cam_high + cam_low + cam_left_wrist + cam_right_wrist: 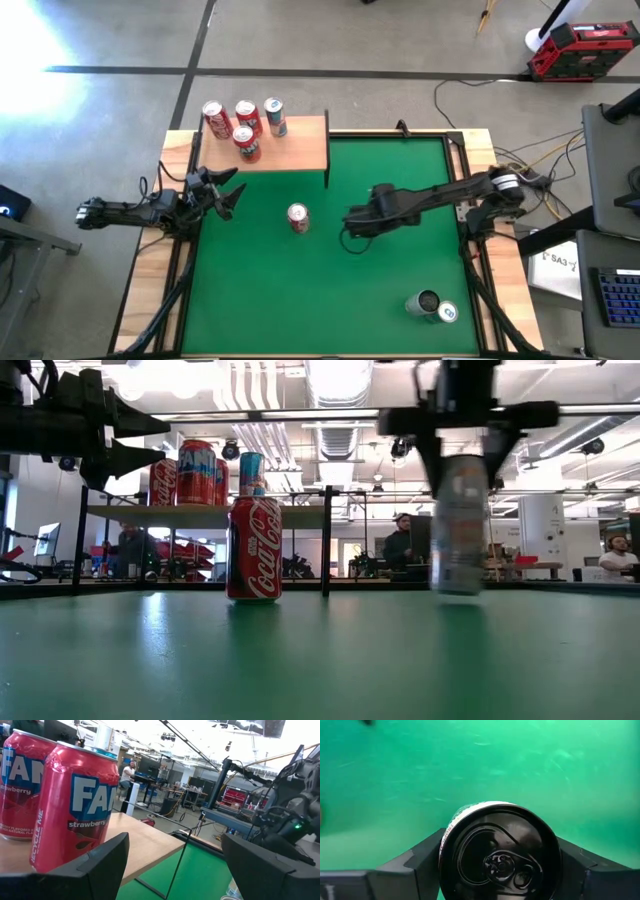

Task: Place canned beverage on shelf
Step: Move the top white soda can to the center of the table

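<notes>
Though blurred in the low view, right gripper (497, 865) clamps a black-topped can (501, 855).

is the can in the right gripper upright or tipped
Upright. In the right wrist view the can's black top faces straight up between the right gripper's fingers, and the low view shows its sides vertical, just above the green mat.

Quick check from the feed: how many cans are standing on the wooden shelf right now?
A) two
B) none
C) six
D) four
D: the high view shows four cans grouped at one end of the shelf, while a Coca-Cola can stands on the green mat, another can sits between the right gripper's fingers, and two more stand near the mat's corner.
</notes>
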`<state>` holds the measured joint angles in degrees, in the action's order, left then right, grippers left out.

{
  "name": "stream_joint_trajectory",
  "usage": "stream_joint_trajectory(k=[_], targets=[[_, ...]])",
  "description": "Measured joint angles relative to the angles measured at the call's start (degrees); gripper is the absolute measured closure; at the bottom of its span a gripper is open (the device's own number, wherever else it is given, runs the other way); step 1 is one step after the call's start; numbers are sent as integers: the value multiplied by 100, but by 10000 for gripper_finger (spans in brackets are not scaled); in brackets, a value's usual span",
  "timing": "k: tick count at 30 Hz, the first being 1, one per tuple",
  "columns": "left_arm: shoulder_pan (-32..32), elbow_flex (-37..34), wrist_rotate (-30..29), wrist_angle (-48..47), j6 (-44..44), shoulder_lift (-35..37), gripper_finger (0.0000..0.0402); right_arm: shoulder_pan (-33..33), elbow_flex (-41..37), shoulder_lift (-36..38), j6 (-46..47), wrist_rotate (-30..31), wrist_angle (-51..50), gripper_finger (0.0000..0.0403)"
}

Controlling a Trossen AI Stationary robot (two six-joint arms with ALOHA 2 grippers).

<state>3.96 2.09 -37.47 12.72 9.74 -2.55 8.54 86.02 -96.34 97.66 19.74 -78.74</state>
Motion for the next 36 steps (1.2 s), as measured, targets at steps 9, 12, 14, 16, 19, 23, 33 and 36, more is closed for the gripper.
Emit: stream_joint_trajectory(k=[9, 12, 14, 16, 19, 23, 33, 36], targets=[[1, 0, 0, 5, 0, 0, 99, -205, 1733, -1246, -1503, 391, -49, 147], [0, 0, 0, 4, 0, 0, 99, -300, 2227, -1645, -1793, 427, -150, 147], [1, 0, 0, 4, 0, 0, 99, -364, 2550, -1880, -1898, 427, -262, 147], [1, 0, 0, 1, 0, 0, 99, -415, 2856, -2073, -1985, 422, -346, 147], [0, 0, -2, 1, 0, 0, 99, -456, 3257, -2314, -2181, 424, -314, 147], [1, 0, 0, 3, 0, 0, 99, -446, 3766, -2623, -2431, 374, -336, 147], [-1, 0, 0, 3, 0, 0, 99, -453, 4184, -2959, -3075, 396, -286, 147], [1, 0, -2, 3, 0, 0, 99, -457, 4181, -2981, -3101, 419, -279, 147]])
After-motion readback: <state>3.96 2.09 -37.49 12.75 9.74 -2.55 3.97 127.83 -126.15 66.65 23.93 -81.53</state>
